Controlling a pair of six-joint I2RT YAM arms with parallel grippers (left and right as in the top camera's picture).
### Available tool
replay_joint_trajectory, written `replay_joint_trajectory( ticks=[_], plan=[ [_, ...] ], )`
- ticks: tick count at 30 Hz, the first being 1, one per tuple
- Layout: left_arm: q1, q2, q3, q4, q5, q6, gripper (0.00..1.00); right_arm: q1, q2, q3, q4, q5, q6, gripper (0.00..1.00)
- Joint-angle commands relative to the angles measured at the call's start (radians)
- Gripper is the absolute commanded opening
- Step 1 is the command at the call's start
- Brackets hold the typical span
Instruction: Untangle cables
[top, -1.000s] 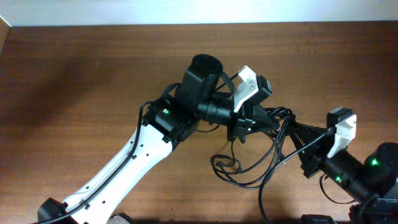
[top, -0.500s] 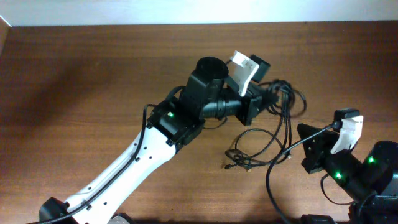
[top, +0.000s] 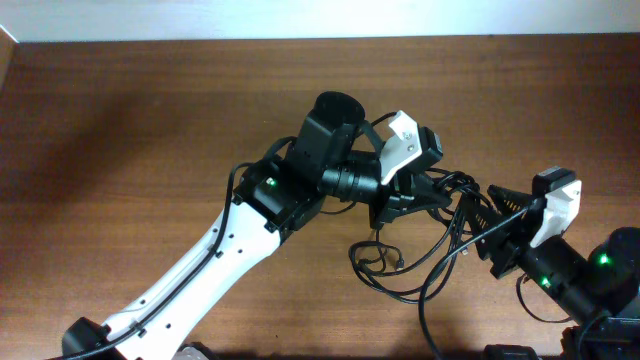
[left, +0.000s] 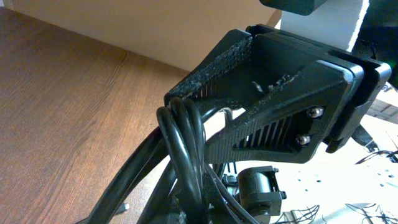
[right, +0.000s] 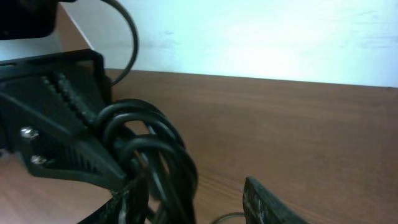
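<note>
Several cables (left: 183, 146) clamped in left fingers (left: 267, 115) — between spread right fingers (right: 268, 202).

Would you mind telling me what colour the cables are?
The cables are black, which shows clearest in the left wrist view.

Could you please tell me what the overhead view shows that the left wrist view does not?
Only the overhead view shows the whole white-and-black left arm, the right gripper with its fingers spread, and loose loops of the thin black cables hanging above the brown wooden table. Only the left wrist view shows, close up, the ribbed black fingers of the left gripper pinched on a bundle of strands. Both show that gripper holding the cables above the table.
</note>
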Motion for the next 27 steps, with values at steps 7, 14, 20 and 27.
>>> replay_joint_trajectory(
  ticks=[7, 14, 20, 27],
  plan=[
    [0.000, -0.004, 0.007, 0.089, 0.038, -0.035, 0.00, -0.001, -0.002, -0.002, -0.012, -0.054, -0.013, 0.04],
    [0.000, -0.004, 0.007, 0.076, -0.465, -0.566, 0.00, -0.001, -0.002, -0.002, -0.021, -0.028, -0.013, 0.04],
    [0.000, -0.004, 0.007, 0.081, -0.528, -0.721, 0.00, -0.001, -0.002, -0.002, -0.048, -0.007, -0.012, 0.04],
    [0.000, -0.004, 0.007, 0.012, -0.257, -0.265, 0.00, -0.001, -0.002, -0.002, -0.017, 0.123, -0.010, 0.73]
  ],
)
